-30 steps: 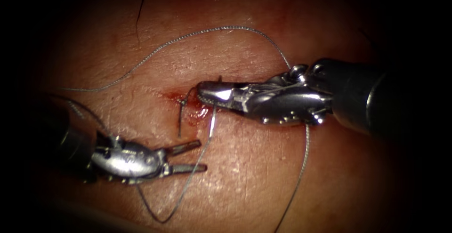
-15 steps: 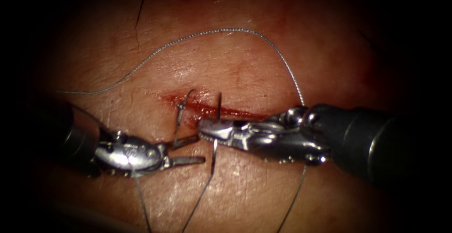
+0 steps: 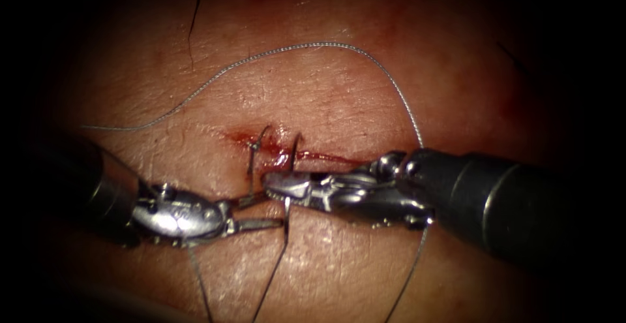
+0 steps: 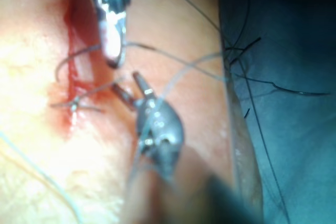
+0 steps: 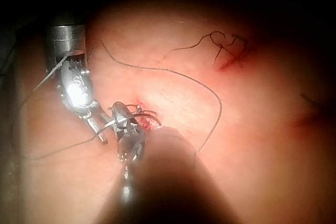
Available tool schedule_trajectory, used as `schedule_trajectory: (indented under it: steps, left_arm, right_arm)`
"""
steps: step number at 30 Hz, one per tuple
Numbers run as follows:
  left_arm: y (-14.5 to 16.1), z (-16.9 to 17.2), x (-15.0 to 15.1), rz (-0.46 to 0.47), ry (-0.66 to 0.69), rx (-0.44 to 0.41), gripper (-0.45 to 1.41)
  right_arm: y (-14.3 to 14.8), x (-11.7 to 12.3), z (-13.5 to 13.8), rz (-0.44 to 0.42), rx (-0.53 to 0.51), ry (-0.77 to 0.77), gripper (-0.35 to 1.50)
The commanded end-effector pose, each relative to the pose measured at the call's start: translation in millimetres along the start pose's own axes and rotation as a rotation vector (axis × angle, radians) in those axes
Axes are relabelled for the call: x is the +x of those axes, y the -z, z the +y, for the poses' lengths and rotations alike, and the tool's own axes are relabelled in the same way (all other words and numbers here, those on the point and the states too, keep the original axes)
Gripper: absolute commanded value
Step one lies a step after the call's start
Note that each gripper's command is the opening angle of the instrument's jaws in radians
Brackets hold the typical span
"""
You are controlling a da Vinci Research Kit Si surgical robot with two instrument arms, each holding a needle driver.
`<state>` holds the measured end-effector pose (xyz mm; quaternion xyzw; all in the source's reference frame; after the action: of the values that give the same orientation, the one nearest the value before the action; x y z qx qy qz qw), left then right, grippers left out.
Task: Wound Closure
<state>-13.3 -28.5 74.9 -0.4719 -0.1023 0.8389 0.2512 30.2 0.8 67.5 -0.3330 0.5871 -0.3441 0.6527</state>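
Both tools have moved since a second ago. Back then the right claw (image 3: 272, 184) sat higher up, right over the red cut (image 3: 287, 153). It has come down and a bit to the left, and its tip is now just below the cut. The left claw (image 3: 264, 211) was lower and further from the cut. It has come up, and its tips now almost touch the right claw's tip.

The right claw is closed on the curved needle. The needle's tip end sticks up just above that claw, the needle goes through its jaws, and the thread trails down and to the left from its lower end. A stitch (image 3: 253, 156) stands in the cut just to the left of the needle, with a small knot at its top. Red fluid (image 3: 279, 160) lies in the cut right above the right claw.

The left claw is open a little, like a narrow V. The end of the older stitch lies by its upper jaw, but I cannot tell if they touch. It holds nothing.

More thread makes a big loop far above both claws and runs down behind the right tool.
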Motion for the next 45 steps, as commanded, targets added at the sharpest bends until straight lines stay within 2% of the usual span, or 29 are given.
schedule_trajectory:
  steps: [1, 11, 26, 32, 39, 45]
  left_arm:
    - [-0.2, 0.7, -1.0, -0.006, 0.001, -0.001, 0.29]
    - [-0.3, 0.3, -1.1, -0.006, 0.006, -0.002, 0.27]
    - [-0.4, 0.2, -1.2, -0.006, 0.011, -0.001, 0.27]
    - [-0.6, 0.1, -1.1, -0.006, 0.012, 0.001, 0.27]
    - [-1.1, -0.2, -0.8, -0.006, 0.014, 0.005, 0.27]
    - [-1.6, -0.4, -0.6, -0.006, 0.016, 0.008, 0.29]
  right_arm:
    - [-0.9, -0.1, -0.9, 0.001, 0.002, -0.023, -0.35]
    - [-0.8, -1.0, -3.0, -0.003, 0.024, -0.097, -0.35]
    - [-0.6, -2.7, -3.5, -0.035, 0.015, -0.239, -0.35]
    - [-0.2, -4.6, -5.1, -0.047, 0.011, -0.316, -0.35]
    - [-0.2, -4.1, -4.8, -0.044, 0.008, -0.324, -0.35]
    - [-0.3, -5.0, -6.0, -0.046, 0.022, -0.356, -0.35]
